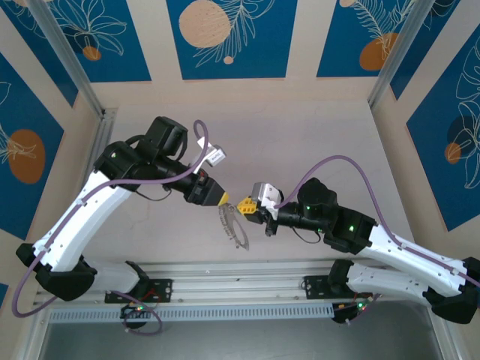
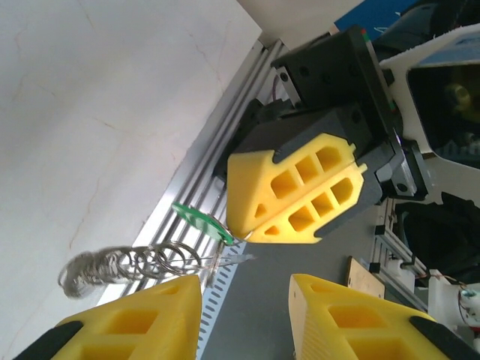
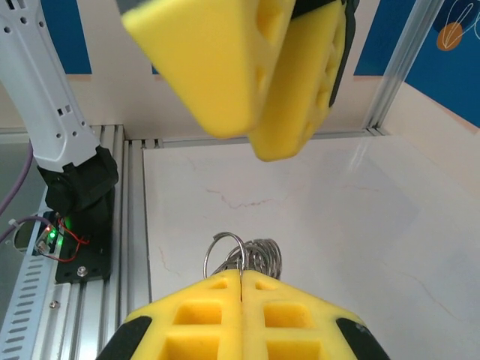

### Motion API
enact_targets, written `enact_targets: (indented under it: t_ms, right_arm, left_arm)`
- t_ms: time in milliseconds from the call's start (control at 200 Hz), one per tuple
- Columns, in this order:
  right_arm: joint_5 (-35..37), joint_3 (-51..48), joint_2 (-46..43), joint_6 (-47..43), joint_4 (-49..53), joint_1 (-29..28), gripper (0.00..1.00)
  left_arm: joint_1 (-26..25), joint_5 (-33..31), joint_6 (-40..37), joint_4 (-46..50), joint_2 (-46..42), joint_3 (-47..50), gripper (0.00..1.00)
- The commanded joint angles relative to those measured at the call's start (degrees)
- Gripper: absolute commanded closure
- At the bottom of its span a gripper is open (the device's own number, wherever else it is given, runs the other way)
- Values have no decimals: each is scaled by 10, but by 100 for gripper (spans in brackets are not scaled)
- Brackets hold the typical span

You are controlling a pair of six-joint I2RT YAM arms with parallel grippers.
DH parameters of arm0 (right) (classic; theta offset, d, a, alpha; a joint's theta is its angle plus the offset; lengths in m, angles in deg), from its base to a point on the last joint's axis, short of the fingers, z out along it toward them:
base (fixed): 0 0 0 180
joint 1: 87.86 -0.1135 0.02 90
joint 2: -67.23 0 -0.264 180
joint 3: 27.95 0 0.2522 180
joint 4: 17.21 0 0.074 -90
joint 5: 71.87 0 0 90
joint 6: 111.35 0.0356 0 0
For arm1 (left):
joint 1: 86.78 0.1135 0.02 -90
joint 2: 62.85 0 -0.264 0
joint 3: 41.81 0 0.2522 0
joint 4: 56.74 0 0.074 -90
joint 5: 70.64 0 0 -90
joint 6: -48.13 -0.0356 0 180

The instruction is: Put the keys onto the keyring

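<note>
My right gripper (image 1: pixel 244 204) is shut on the keyring (image 3: pixel 247 253), a bunch of thin silvery wire rings that stick out past its tips (image 3: pixel 241 274). From above, the keyring (image 1: pixel 234 229) hangs as a pale oval loop below both grippers. In the left wrist view the rings (image 2: pixel 127 264) trail left from the right gripper (image 2: pixel 244 235), and the small green key (image 2: pixel 199 220) lies against a ring right at those tips. Whether it is threaded on I cannot tell. My left gripper (image 2: pixel 246 282) is open with nothing between its fingers, just short of the ring, tip to tip with the right one (image 1: pixel 220 199).
Both grippers hover over the near middle of the pale table (image 1: pixel 315 135). An aluminium rail (image 1: pixel 240 274) holding the arm bases runs along the near edge. Purple cables (image 1: pixel 341 161) arc above each arm. Patterned blue and cream walls close in the back and sides.
</note>
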Motion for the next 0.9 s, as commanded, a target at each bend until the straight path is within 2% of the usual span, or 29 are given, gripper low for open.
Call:
enact_targets:
  t_ms: [0, 300, 545, 895]
  right_arm:
    - [11, -3, -15, -20, -34, -5, 100]
    - [2, -5, -16, -28, -42, -5, 100]
    - [-11, -7, -28, -27, -45, -5, 100]
    - [-32, -2, -29, -24, -45, -2, 100]
  left_arm:
    - [-15, 28, 6, 9, -9, 5, 64]
    - [-28, -3, -27, 23, -3, 14, 64]
    - [-28, -16, -47, 16, 0, 23, 71]
    - [-29, 4, -66, -5, 8, 22, 71]
